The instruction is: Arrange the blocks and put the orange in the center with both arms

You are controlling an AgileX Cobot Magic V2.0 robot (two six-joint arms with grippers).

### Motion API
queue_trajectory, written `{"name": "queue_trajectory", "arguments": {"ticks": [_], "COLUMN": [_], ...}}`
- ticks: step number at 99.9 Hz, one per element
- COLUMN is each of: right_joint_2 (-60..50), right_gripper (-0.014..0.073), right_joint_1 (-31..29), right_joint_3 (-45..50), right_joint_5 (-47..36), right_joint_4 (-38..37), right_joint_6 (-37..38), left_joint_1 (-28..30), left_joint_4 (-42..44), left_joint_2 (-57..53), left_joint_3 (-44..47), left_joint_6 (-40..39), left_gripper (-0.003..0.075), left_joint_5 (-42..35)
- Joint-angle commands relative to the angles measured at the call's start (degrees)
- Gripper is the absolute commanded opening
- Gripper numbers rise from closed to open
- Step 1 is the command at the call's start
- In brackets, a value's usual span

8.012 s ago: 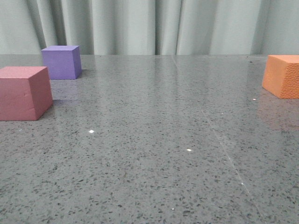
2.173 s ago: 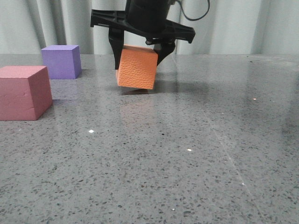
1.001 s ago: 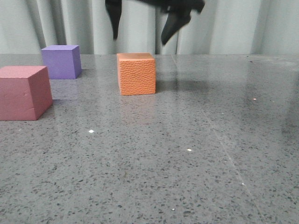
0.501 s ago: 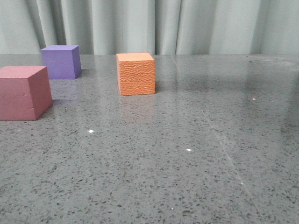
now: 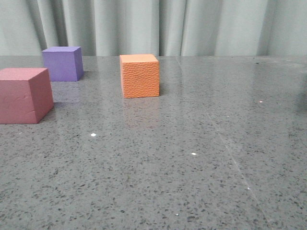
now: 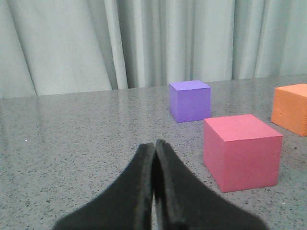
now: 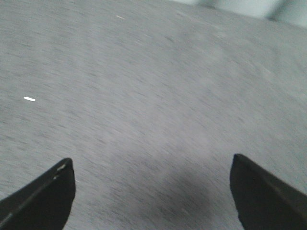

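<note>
The orange cube [image 5: 139, 75] with its pebbled skin stands alone on the grey table, mid-depth and a little left of middle, and shows at the edge of the left wrist view [image 6: 291, 109]. The pink-red cube [image 5: 25, 94] sits at the near left, the purple cube [image 5: 63, 63] behind it. In the left wrist view the pink-red cube [image 6: 242, 151] and purple cube [image 6: 190, 100] lie ahead of my left gripper [image 6: 154, 143], which is shut and empty. My right gripper [image 7: 151, 165] hangs open over bare, blurred tabletop. Neither gripper shows in the front view.
A pale green curtain [image 5: 158, 26] closes off the far edge of the speckled grey table [image 5: 192, 158]. Small white specks dot the surface.
My right gripper let go of the orange cube, rose and left the front view. The orange cube now stands by itself; the pink-red and purple cubes have not moved.
</note>
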Motion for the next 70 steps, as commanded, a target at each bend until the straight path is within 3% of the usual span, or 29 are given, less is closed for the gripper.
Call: {"name": "queue_trajectory", "arguments": {"ticks": [1,13,43,52,70], "right_joint_2": [-5.2,-11.0,-25.9,-29.4,-33.2], "right_gripper": [0.0643,0.0643,0.0612,0.0493,0.0065], "right_joint_1": [-3.8,-6.8,-6.9,-6.9,-6.9], "right_joint_3": [2.9,8.4,18.6,20.2,21.3], "right_joint_5": [-3.3,-3.2,-2.9,-2.7,-2.5], "right_joint_4": [-2.7,-2.7,0.7,0.7,0.7], "right_joint_6": [0.2,0.2,0.2,0.2,0.2], "left_joint_1": [0.2,0.2,0.2,0.2,0.2], "left_joint_4": [-0.4,-0.4,-0.4,-0.4,-0.4], "left_joint_2": [-1.9,-1.9,-1.9,-1.9,-1.9], "left_joint_3": [3.2,3.2,3.2,3.2,3.2], "left_joint_6": [-0.5,-0.5,-0.5,-0.5,-0.5], "left_gripper": [-0.0019,-0.0019,-0.0019,-0.0019,-0.0019], "left_joint_5": [-4.3,-4.3,-4.3,-4.3,-4.3]}}
